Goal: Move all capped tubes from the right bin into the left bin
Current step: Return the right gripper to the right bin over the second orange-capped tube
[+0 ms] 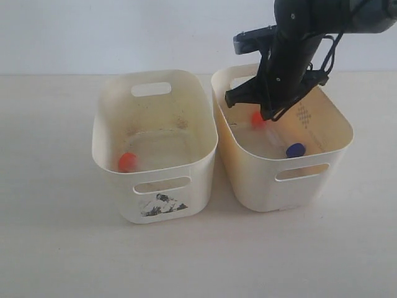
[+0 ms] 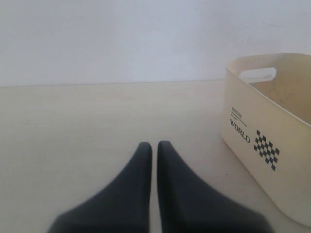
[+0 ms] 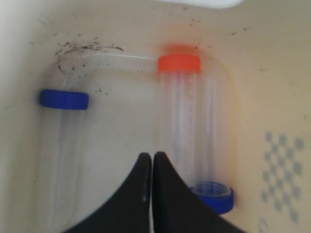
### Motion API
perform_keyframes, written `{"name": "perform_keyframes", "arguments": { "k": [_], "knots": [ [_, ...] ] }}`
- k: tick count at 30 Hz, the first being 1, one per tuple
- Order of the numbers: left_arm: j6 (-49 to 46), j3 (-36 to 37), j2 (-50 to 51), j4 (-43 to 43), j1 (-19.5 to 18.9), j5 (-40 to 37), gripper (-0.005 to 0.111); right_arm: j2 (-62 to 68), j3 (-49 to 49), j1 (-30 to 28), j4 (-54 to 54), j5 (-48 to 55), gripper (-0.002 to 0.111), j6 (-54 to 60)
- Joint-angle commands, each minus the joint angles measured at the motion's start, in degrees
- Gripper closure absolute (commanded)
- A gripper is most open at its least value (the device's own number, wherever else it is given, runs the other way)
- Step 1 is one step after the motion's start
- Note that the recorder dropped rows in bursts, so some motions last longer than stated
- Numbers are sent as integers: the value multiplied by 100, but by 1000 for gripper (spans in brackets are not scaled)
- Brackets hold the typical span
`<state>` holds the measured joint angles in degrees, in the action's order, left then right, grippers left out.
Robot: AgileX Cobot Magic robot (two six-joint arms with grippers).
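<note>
The right arm enters from the upper right of the exterior view and slants down and to the left. Its dark wrist is pitched steeply, so the right gripper points downward. In the right wrist view its two black fingers lie pressed together along their inner edges, tips meeting, with nothing clamped between them. The left gripper appears in its own wrist view, both tapered black fingers drawn in to a hairline gap, gripping nothing.
</note>
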<state>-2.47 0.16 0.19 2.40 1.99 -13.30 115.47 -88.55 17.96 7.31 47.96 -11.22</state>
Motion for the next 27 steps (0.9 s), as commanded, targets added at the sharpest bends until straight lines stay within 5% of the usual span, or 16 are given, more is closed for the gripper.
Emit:
{"name": "perform_keyframes", "arguments": {
  "k": [1, 21, 27],
  "knots": [
    [48, -16, -19, -10, -5, 37, 102, 131, 7, -30, -137, -173, 108, -40],
    [48, -16, -19, -10, -5, 37, 102, 505, -16, -30, -237, -896, 106, 1],
    [48, -16, -19, -10, -5, 37, 102, 505, -16, -30, 54, -830, 65, 29]
  ]
}}
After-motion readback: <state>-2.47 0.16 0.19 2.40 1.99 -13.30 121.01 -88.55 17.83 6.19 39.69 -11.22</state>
